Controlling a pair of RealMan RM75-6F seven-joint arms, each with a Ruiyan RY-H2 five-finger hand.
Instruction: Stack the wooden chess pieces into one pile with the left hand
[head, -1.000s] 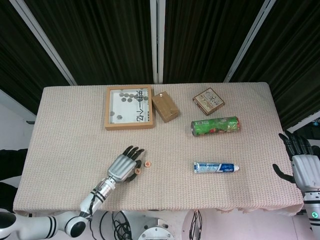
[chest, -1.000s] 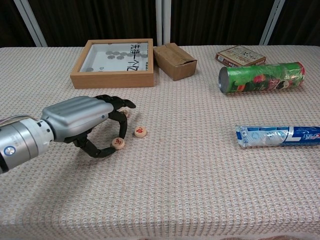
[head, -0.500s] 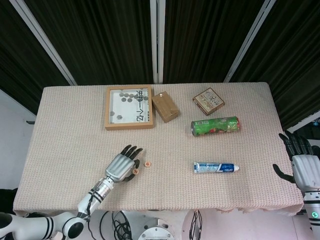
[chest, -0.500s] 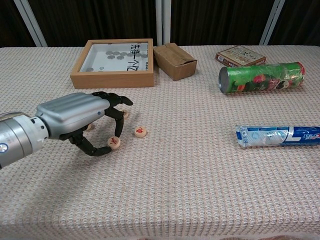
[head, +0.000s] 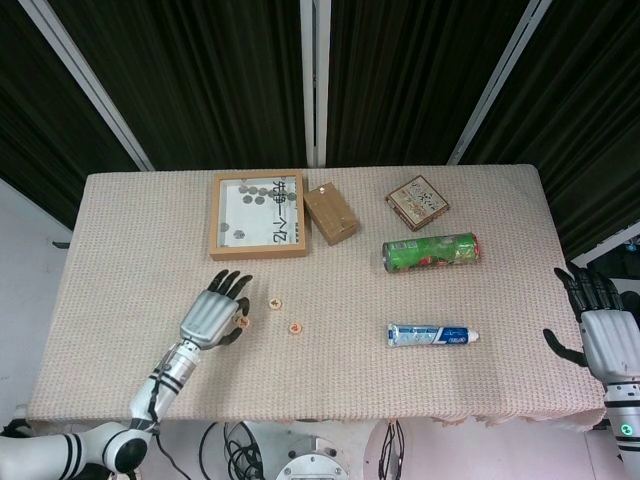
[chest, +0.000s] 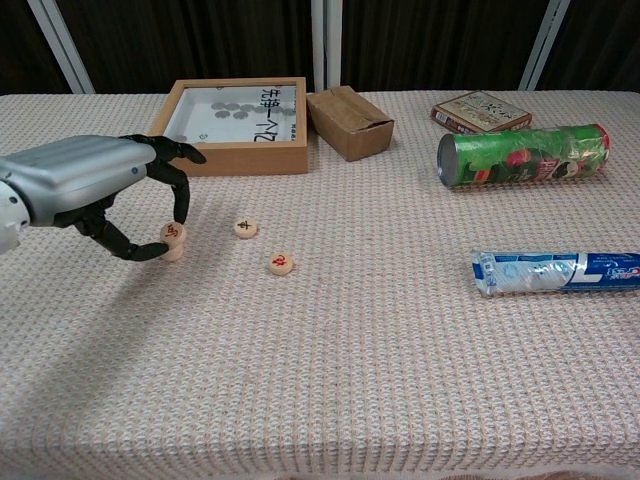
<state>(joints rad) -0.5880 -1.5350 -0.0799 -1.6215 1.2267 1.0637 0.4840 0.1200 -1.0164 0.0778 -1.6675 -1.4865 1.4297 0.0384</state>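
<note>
My left hand (chest: 95, 190) (head: 210, 318) pinches a round wooden chess piece (chest: 173, 233) (head: 241, 322) between thumb and a fingertip, its red mark facing out. Directly under it a second piece (chest: 177, 252) lies on the tablecloth; whether the two touch I cannot tell. Two more pieces lie flat to the right: one (chest: 246, 228) (head: 273, 302) nearer the wooden tray, the other (chest: 281, 263) (head: 295, 326) nearer the front. My right hand (head: 600, 335) hangs off the table's right edge, fingers apart and holding nothing.
A wooden tray (chest: 222, 158) with a printed sheet stands behind the left hand, a cardboard box (chest: 349, 122) beside it. On the right half lie a green can (chest: 522, 154), a toothpaste tube (chest: 556, 271) and a small card box (chest: 482, 111).
The left hand lifted one piece from beside the front piece and carried it left and slightly back, over a piece lying there. A piece its fingers had hidden now shows. The right hand stayed put.
</note>
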